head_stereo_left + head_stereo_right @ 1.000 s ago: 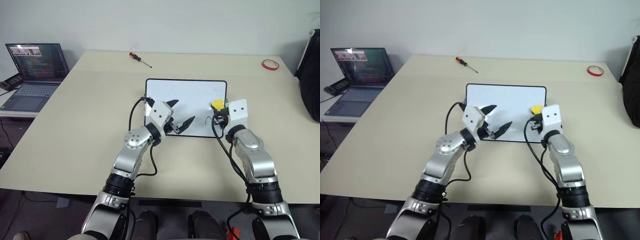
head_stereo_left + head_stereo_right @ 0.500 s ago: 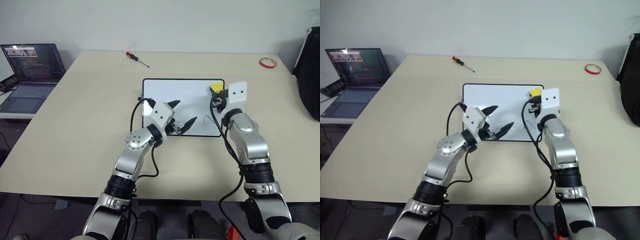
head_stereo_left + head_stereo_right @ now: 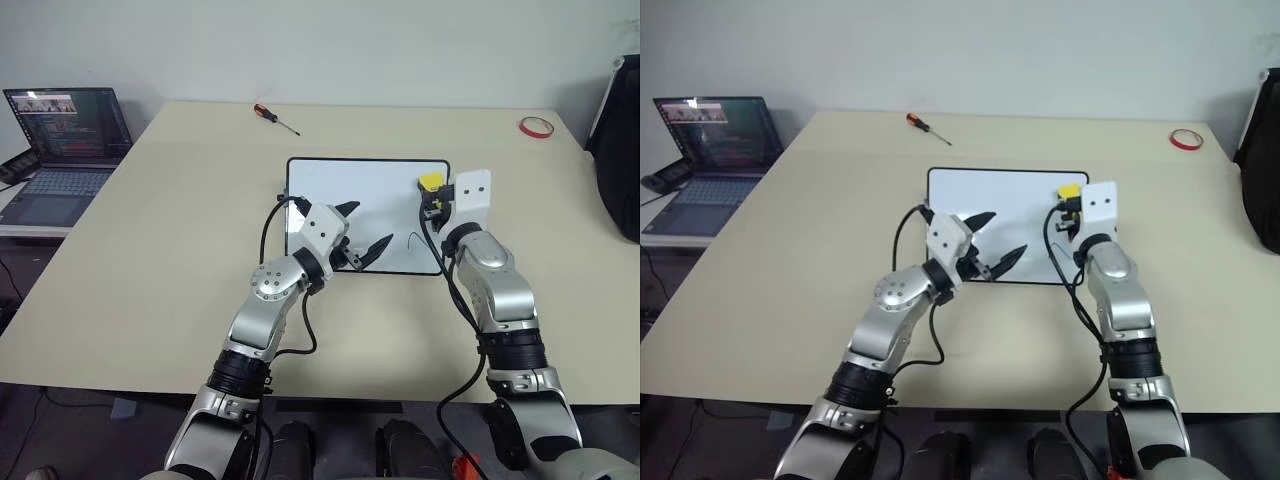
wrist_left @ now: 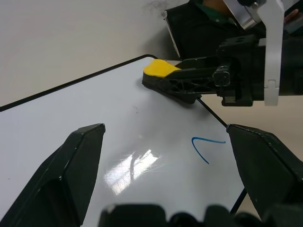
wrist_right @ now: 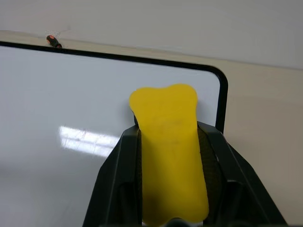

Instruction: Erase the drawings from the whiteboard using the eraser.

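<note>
Clamped on the yellow eraser, the right gripper holds it over the far right corner of the whiteboard, which lies flat on the beige table. Spread wide and empty, the left gripper hangs above the board's near edge. One blue hook-like stroke shows on the white surface near the right arm. A screwdriver, a red tape ring and an open laptop sit well apart from the board.
</note>
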`<state>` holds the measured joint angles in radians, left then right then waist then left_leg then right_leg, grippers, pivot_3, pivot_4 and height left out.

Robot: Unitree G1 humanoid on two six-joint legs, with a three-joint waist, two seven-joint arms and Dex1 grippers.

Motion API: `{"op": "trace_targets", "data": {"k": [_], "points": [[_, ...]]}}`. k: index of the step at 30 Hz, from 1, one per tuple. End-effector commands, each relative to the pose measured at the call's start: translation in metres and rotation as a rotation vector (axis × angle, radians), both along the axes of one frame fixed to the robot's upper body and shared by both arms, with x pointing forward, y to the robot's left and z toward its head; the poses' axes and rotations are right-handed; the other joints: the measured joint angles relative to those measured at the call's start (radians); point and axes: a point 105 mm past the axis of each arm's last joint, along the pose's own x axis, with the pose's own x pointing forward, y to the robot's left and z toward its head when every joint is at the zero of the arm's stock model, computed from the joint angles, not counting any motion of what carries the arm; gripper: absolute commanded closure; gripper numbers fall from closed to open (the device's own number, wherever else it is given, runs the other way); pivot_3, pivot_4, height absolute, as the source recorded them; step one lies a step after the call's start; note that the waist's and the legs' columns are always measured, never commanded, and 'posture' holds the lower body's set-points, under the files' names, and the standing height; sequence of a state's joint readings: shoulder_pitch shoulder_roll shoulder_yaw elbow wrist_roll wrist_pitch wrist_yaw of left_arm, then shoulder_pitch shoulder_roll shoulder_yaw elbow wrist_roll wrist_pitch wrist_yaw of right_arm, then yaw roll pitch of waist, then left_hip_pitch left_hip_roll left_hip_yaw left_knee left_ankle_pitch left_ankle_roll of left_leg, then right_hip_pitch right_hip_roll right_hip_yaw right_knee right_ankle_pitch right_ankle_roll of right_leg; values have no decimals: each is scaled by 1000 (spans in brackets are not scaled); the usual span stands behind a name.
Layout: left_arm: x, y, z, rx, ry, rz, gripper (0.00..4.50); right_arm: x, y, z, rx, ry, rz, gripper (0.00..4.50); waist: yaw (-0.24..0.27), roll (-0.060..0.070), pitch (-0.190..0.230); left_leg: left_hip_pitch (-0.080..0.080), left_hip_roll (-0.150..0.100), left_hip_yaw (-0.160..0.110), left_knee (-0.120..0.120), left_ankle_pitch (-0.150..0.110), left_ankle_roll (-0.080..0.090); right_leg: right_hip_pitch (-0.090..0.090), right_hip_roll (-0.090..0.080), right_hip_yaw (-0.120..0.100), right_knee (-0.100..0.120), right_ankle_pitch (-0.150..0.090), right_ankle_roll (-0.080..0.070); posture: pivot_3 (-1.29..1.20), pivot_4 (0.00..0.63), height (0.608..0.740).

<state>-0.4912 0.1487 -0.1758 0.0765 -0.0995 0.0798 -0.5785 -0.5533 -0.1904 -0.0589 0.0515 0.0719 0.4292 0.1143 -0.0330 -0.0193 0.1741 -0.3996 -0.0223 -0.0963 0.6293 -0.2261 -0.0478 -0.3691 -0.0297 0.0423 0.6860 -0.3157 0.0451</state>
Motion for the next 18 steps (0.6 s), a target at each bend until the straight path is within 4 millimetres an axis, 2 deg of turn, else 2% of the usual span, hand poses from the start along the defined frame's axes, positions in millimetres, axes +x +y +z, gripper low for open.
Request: {"op": "trace_targets", "data": {"k": [1, 6, 13, 18], "points": [[-7, -5, 14, -21, -53, -18, 0, -12, -13, -23, 8, 101, -13, 3283, 1, 0, 0, 0, 0, 0, 0, 0, 0, 0, 0, 0, 0, 0, 0, 0, 150, 740], [-8, -6, 12, -20, -50, -24, 0, -22, -21, -24, 61, 91, -33, 3283, 1, 0, 0, 1, 0, 0, 0, 0, 0, 1, 0, 0, 1, 0, 0, 0, 150, 740], [-16, -5, 7, -11, -50, -41, 0, -36, -25, 2, 55, -69, -7, 3283, 1, 0, 0, 0, 0, 0, 0, 0, 0, 0, 0, 0, 0, 0, 0, 0, 150, 740], [-29, 1, -7, -4, -12, -35, 0, -49, -21, 9, -25, -146, 56, 3283, 1, 0, 0, -2, 0, 0, -1, 0, 0, -1, 0, 0, -4, 0, 0, 0, 150, 740]]}}
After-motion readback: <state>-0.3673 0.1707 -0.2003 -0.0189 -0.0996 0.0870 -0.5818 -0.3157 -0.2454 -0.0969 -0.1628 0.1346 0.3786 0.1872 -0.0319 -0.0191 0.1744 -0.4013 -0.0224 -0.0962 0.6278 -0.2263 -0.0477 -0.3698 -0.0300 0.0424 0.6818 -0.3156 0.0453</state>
